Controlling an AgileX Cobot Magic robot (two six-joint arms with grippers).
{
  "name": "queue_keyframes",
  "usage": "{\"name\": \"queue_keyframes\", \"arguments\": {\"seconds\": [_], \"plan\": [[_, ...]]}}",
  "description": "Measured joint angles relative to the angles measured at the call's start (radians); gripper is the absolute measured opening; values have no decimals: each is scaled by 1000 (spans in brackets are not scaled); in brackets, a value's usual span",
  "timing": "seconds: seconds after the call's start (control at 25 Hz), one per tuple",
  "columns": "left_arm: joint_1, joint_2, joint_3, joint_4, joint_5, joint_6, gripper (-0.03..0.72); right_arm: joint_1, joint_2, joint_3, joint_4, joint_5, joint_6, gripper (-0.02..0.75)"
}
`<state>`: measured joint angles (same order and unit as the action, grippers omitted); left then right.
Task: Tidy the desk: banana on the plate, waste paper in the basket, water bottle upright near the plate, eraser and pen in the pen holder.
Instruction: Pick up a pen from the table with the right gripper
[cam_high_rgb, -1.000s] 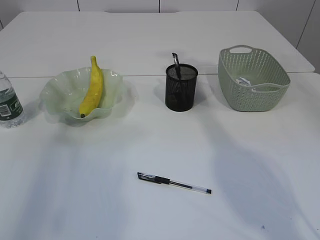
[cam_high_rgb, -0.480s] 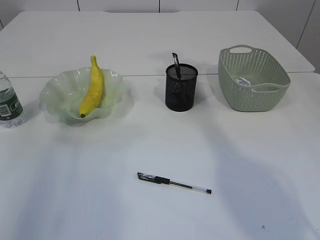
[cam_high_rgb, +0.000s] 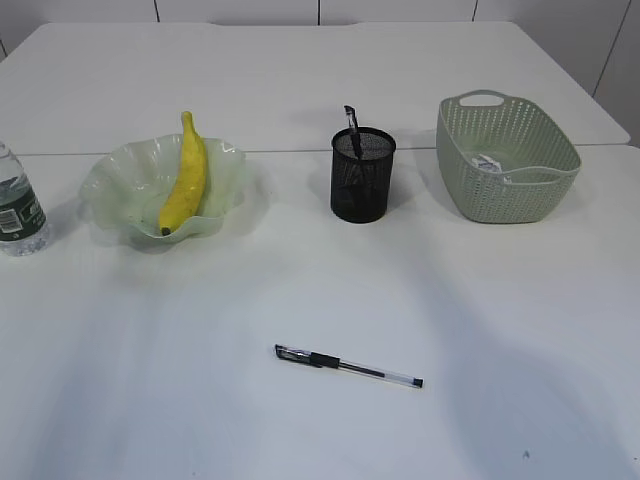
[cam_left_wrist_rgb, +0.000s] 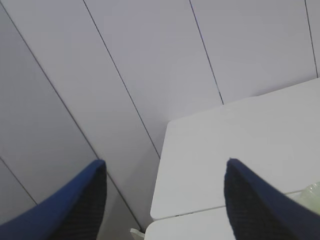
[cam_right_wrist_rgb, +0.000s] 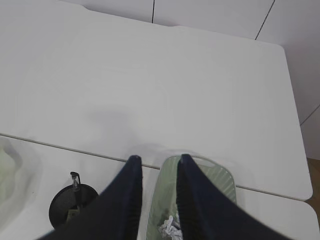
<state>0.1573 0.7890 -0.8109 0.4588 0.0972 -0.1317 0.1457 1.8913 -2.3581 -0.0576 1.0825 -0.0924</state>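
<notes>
A yellow banana (cam_high_rgb: 185, 180) lies in the pale green plate (cam_high_rgb: 115, 185). The water bottle (cam_high_rgb: 15, 205) stands upright at the left edge, beside the plate. One pen (cam_high_rgb: 351, 122) sticks out of the black mesh pen holder (cam_high_rgb: 362, 180); another pen (cam_high_rgb: 345, 365) lies flat on the near table. Crumpled waste paper (cam_high_rgb: 487, 162) sits in the green basket (cam_high_rgb: 505, 195). No eraser shows. Neither arm appears in the exterior view. My left gripper (cam_left_wrist_rgb: 166, 161) is wide open and empty, facing the wall. High above the basket (cam_right_wrist_rgb: 220, 177), my right gripper (cam_right_wrist_rgb: 160, 157) stands narrowly open with nothing between its fingers.
A seam (cam_high_rgb: 300, 151) runs between two white tables, just behind the plate, holder and basket. The far table's left corner (cam_left_wrist_rgb: 167, 125) and the panelled wall show in the left wrist view.
No object has moved. Only the soft shadow on the right of the near table has shifted a little.
</notes>
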Motion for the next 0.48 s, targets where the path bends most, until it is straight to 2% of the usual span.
{"name": "queue_keyframes", "arguments": {"seconds": [0.48], "plan": [[0, 0, 0, 1, -33, 0, 521, 0, -238, 254, 2, -35, -2, 183]]}}
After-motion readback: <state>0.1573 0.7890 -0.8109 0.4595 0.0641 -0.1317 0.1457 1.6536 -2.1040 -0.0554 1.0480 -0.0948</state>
